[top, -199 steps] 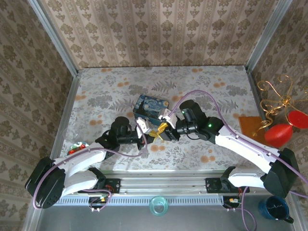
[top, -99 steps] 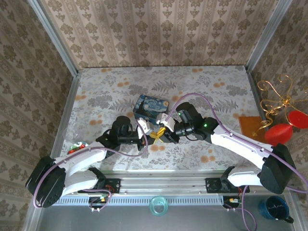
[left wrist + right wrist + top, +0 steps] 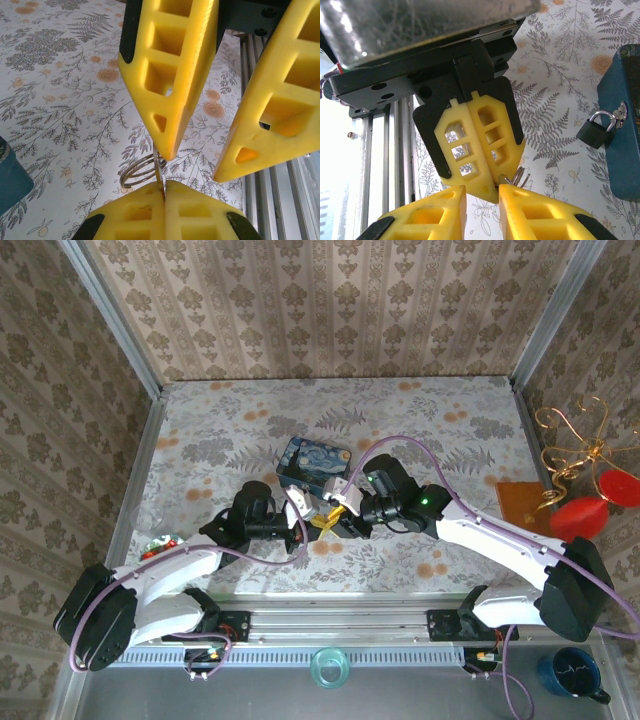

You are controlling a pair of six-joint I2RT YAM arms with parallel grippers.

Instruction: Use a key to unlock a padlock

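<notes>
Now, key held above the table.
Left gripper clamps it; right gripper stands open beside it.

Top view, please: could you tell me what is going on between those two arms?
The left gripper is shut on the key. The right gripper is open, its fingers both to one side of that key, perhaps for a handover. The padlock hangs closed on the blue box, apart from both grippers.
</notes>
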